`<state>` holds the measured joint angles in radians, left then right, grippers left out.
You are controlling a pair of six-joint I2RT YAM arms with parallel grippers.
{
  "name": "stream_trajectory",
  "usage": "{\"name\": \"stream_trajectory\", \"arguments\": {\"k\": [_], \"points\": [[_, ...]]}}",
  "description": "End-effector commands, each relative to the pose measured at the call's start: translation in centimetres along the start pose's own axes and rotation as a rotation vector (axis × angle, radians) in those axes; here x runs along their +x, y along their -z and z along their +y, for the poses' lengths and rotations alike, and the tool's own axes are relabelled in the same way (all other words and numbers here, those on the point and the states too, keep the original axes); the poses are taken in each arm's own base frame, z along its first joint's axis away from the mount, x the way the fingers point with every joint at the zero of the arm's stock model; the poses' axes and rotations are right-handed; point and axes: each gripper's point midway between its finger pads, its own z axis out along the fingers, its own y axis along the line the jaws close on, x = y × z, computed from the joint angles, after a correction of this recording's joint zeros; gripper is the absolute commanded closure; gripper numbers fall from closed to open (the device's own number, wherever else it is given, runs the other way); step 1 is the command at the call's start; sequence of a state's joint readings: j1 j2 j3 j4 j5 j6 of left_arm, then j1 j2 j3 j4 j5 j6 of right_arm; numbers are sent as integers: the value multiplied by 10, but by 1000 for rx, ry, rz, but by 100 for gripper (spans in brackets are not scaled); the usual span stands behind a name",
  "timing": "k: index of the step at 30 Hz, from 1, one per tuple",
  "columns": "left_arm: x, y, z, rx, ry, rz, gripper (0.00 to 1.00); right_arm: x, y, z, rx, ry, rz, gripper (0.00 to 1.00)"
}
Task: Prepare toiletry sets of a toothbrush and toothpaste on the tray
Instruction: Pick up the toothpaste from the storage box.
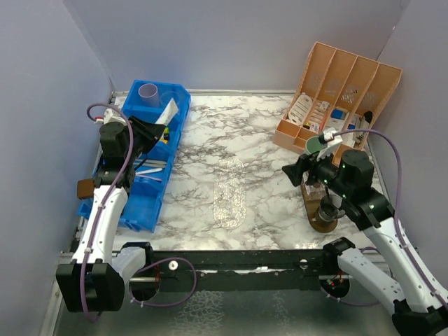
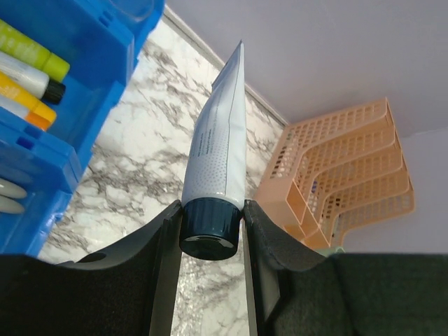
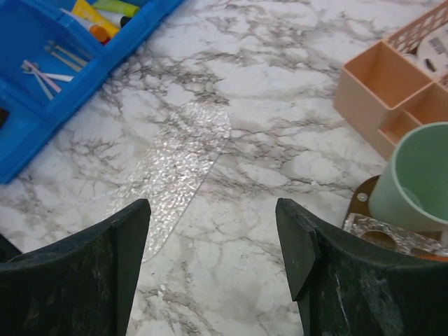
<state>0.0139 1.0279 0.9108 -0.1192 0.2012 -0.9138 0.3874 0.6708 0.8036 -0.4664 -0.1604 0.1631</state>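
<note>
Dark-capped white plastic toothpaste tube (image 2: 218, 140) clamped at cap between left gripper (image 2: 210, 234) fingers; right gripper (image 3: 213, 238) spread, empty, mint green cup (image 3: 413, 175) right of fingers. Step: tube transfer. Next: hand over to right gripper.

Left arm (image 1: 105, 210) and right arm (image 1: 392, 241), bottom corners of top view: white links, black joint housings, black bases. Purple cable (image 1: 399, 182) looped along each. Wrist views, lower edge: broad matte-black fingers (image 3: 77, 280), tapering toward tips.

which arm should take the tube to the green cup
Right, probably, after a handover. The left end effector grips the tube at its cap; the right end effector is open and empty, and nearer the cup.
</note>
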Motion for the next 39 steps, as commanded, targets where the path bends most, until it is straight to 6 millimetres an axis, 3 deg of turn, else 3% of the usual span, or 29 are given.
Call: {"name": "stream_trajectory", "arguments": {"k": [1,5,14,23,32,39], "points": [[24,6,-16,147,76,95,100,-16,-13,42,-229,-49,-12,27],[47,12,-14,219,120,160,100,-12,-29,66,-390,-93,53,28],[81,36,-14,337,221,256,100,-8,-65,102,-600,-243,100,27],[90,68,-35,444,294,334,100,-29,-114,143,-723,-428,93,25],[93,95,-57,553,333,388,100,-71,-155,154,-804,-515,-20,25],[101,104,-64,596,335,419,100,-76,-178,163,-863,-593,10,28]]}}
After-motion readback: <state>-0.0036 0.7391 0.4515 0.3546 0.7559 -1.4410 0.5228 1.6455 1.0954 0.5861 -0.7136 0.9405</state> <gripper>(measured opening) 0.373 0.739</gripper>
